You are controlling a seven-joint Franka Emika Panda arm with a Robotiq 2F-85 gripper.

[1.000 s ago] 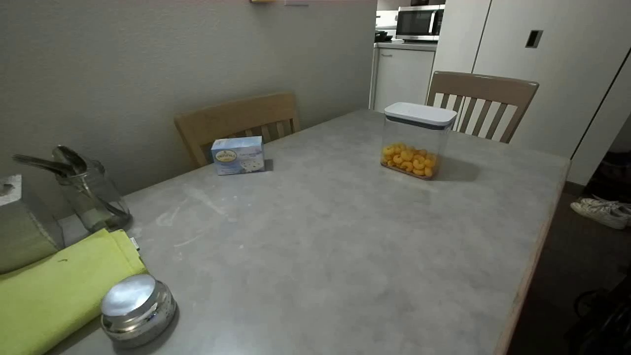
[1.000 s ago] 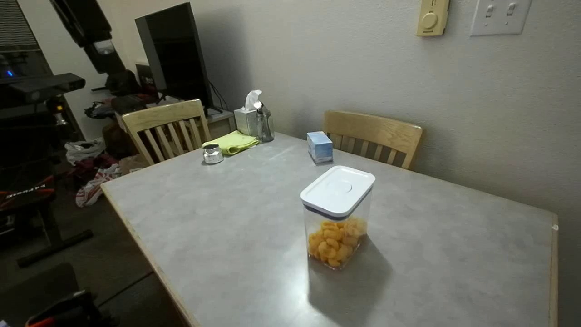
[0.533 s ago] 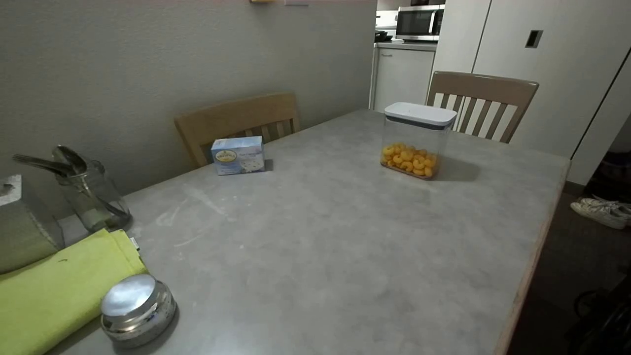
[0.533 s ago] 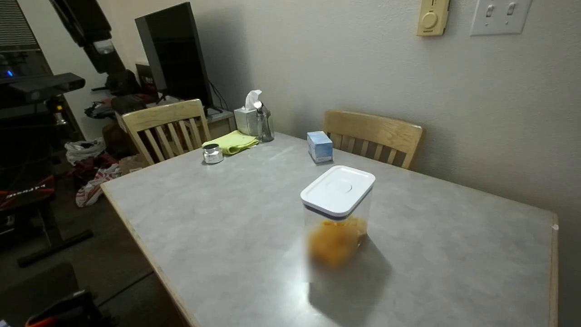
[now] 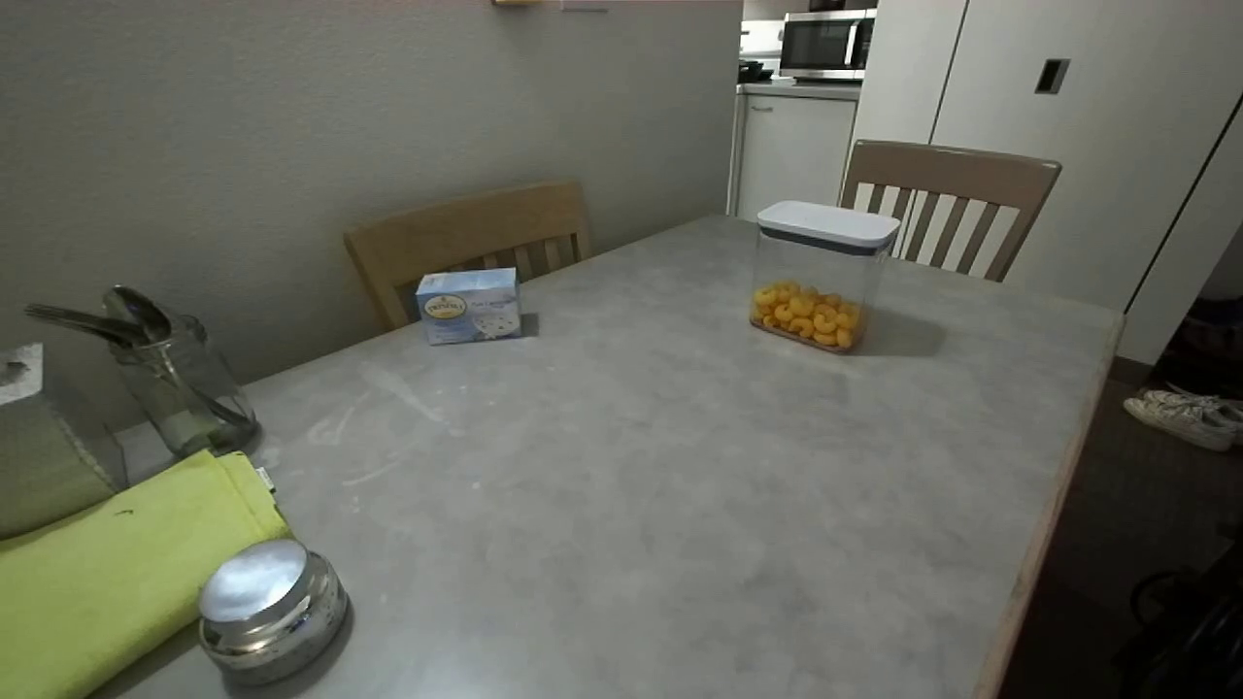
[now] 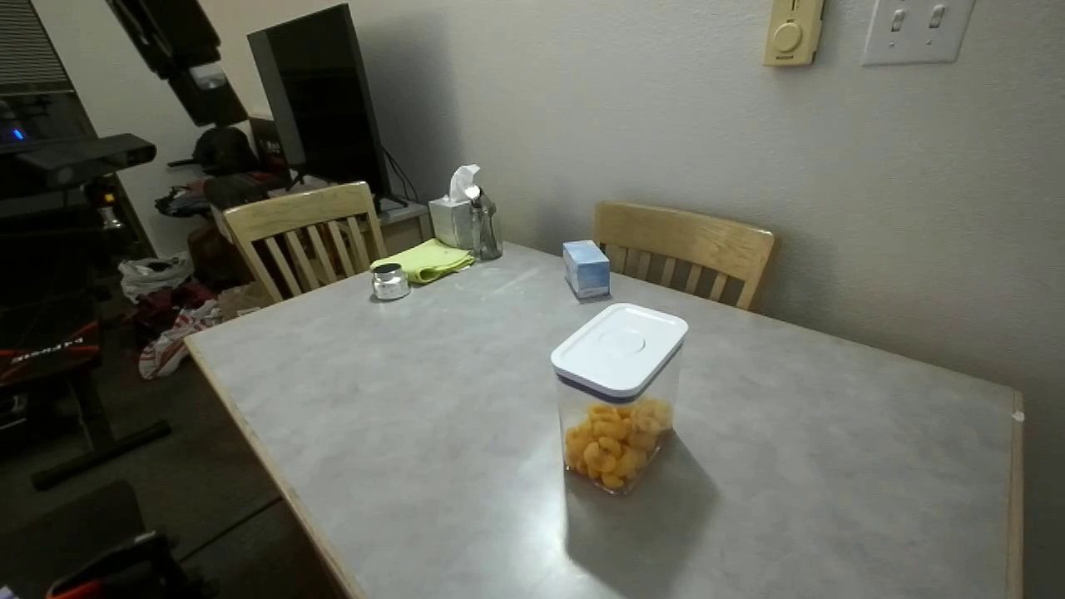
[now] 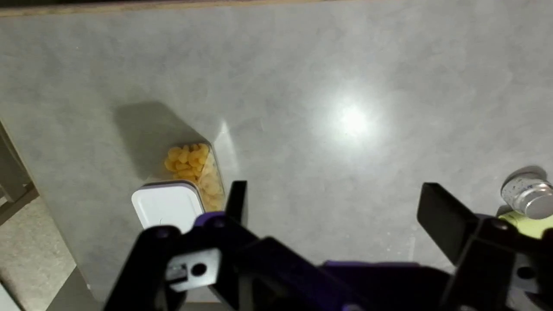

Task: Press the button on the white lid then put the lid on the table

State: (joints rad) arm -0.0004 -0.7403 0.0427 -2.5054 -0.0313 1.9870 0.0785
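Grey table [image 5: 621, 505] bears Twinings box [image 5: 471, 309] and container [image 5: 814, 267] capped by white lid [image 5: 828, 223].

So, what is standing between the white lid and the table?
The clear container, with orange pieces low inside, stands between the white lid and the table; both exterior views show it.

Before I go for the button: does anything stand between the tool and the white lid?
Nothing visible does. In the wrist view, the open tool hides part of the white lid atop its clear container; the silver jar stands at the far right.
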